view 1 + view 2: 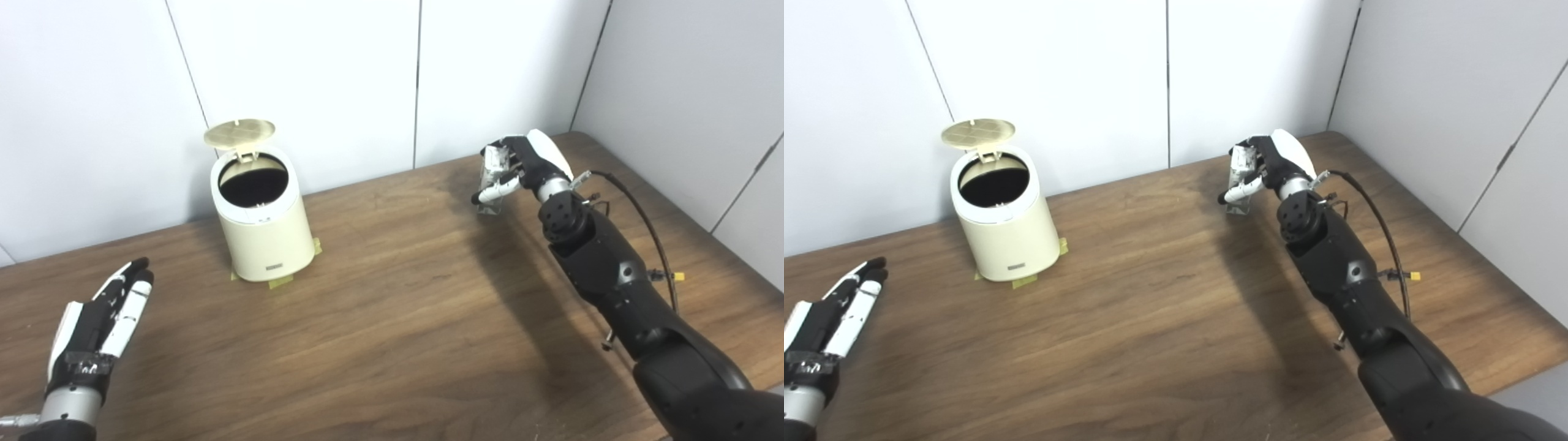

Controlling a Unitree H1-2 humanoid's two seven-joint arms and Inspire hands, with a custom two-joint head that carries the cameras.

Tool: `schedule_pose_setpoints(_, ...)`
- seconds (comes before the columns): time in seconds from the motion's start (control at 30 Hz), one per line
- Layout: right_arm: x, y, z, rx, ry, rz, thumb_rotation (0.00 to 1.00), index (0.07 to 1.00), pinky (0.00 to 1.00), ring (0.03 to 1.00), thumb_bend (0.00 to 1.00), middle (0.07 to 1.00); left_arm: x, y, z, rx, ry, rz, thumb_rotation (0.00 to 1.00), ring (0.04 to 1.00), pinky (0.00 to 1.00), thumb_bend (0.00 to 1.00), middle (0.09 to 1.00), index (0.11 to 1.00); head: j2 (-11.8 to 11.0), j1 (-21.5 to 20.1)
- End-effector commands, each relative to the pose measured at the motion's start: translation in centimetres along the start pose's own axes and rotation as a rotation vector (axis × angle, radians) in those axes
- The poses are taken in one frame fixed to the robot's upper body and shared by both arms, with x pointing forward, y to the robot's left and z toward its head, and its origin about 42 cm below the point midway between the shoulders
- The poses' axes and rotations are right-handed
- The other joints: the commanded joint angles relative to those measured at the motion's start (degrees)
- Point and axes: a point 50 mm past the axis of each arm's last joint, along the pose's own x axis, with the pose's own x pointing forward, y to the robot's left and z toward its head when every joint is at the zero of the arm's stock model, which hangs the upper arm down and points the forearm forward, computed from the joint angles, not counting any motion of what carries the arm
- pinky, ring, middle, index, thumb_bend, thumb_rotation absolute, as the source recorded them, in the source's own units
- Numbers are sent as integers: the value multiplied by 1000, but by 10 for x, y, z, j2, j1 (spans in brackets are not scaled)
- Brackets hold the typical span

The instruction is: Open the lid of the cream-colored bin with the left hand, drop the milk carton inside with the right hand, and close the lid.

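The bin [262,222] stands on the table [392,318] with its lid [239,132] raised. Well right of it, the right hand [520,168] grips the milk carton [493,177]; the left hand [101,324] hovers with fingers [131,303] spread, empty.

table [392,318]: dark wood-grain top, reaching back to the wall | tape [280,282]: yellowish pieces stuck flat on the tabletop, front and right side | wall [306,73]: white panels with thin vertical seams, meeting at the right corner
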Motion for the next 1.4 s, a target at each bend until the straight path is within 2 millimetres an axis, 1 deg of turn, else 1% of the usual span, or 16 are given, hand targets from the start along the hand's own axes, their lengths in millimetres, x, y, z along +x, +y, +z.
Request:
schedule_pose_setpoints(0.0,11,-27,24,14,-81,-94,3,538,497,531,685,538,3,10,19,19,-68,14,847,958,965,447,923,907,1,0)
schedule_pose_setpoints(0.07,10,-27,25,3,-78,-115,0,489,465,465,549,504,3,10,18,20,-66,14,838,952,955,464,924,907,2,1)
schedule_pose_setpoints(0.13,10,-27,25,-9,-77,-130,0,478,450,460,530,506,4,10,18,11,-62,13,830,953,956,470,924,908,2,2)
schedule_pose_setpoints(0.37,8,-27,25,-2,-59,-146,0,474,440,455,521,507,3,9,19,17,-65,4,833,950,947,465,915,904,3,2)
schedule_pose_setpoints(0.43,8,-27,26,0,-63,-151,0,474,434,453,520,508,3,9,19,18,-66,4,830,948,955,478,914,902,3,1)
schedule_pose_setpoints(0.57,6,-28,27,8,-84,-165,0,481,408,427,521,498,3,9,19,23,-65,6,840,951,961,481,919,902,3,2)
schedule_pose_setpoints(0.73,-2,-30,38,50,-133,-200,0,493,385,404,521,481,4,9,17,30,-82,-3,852,952,952,453,920,894,2,11)
schedule_pose_setpoints(0.83,-10,-33,51,80,-187,-212,0,496,384,397,520,481,3,8,17,30,-70,-3,852,947,935,464,923,895,1,16)
schedule_pose_setpoints(0.9,-19,-35,66,76,-263,-230,0,501,371,388,519,485,2,6,16,19,-73,-5,844,942,937,466,920,898,-1,24)
schedule_pose_setpoints(0.97,-25,-35,76,70,-306,-236,0,501,370,389,518,493,3,5,16,12,-77,-8,834,936,941,462,916,901,-1,28)
schedule_pose_setpoints(1.1,-39,-34,101,89,-364,-220,0,482,415,425,521,502,2,0,13,30,-86,-11,859,926,917,468,910,905,-9,45)
schedule_pose_setpoints(1.13,-42,-34,107,86,-384,-219,0,477,421,433,521,503,2,-1,12,30,-86,-10,860,925,913,468,909,903,-10,47)
schedule_pose_setpoints(1.2,-46,-31,119,94,-436,-209,0,476,428,438,521,504,1,-6,13,28,-85,-7,861,929,928,466,905,898,-18,66)
schedule_pose_setpoints(1.23,-48,-29,125,102,-465,-203,0,478,421,433,521,502,0,-7,13,27,-85,-7,858,924,914,457,901,895,-18,66)
schedule_pose_setpoints(1.27,-50,-28,131,113,-487,-195,0,479,418,431,521,499,0,-9,13,26,-87,-8,855,920,903,452,898,893,-22,78)
schedule_pose_setpoints(1.37,-66,-20,156,129,-546,-189,0,485,398,419,521,498,-2,-14,13,8,-88,-18,830,916,860,443,913,897,-26,99)
